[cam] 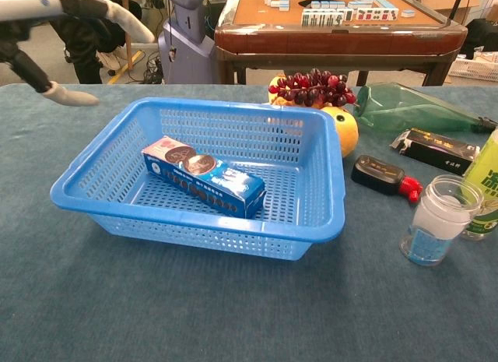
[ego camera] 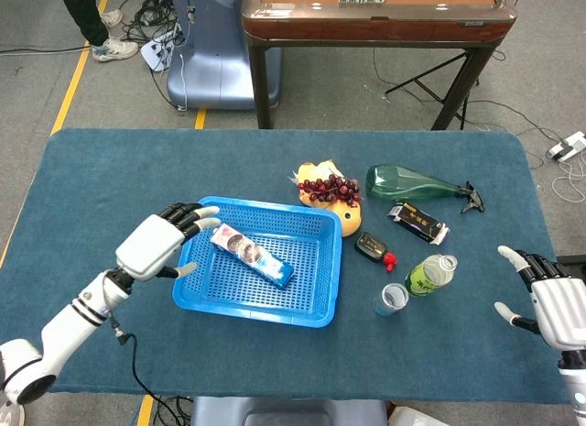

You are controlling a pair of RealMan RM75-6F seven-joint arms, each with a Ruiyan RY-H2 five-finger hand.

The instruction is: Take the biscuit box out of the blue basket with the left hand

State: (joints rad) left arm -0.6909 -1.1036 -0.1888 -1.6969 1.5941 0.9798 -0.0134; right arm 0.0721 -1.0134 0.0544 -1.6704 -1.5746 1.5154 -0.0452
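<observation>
The biscuit box (ego camera: 252,255) (cam: 204,177), long and blue with cookie pictures, lies flat and slantwise inside the blue basket (ego camera: 207,301) (cam: 303,239). My left hand (ego camera: 159,242) (cam: 47,19) hovers above the basket's left rim with its fingers spread, holding nothing and not touching the box. Far off at the table's right edge, my right hand (ego camera: 551,306) is open and holds nothing; the chest view does not show it.
Right of the basket lie grapes (ego camera: 330,188) on yellow fruit, a green bottle (ego camera: 414,183) on its side, a dark packet (ego camera: 419,223), a black and red object (ego camera: 374,249), a small jar (ego camera: 392,300) and a green-labelled bottle (ego camera: 428,275). A wooden table (ego camera: 375,14) stands behind.
</observation>
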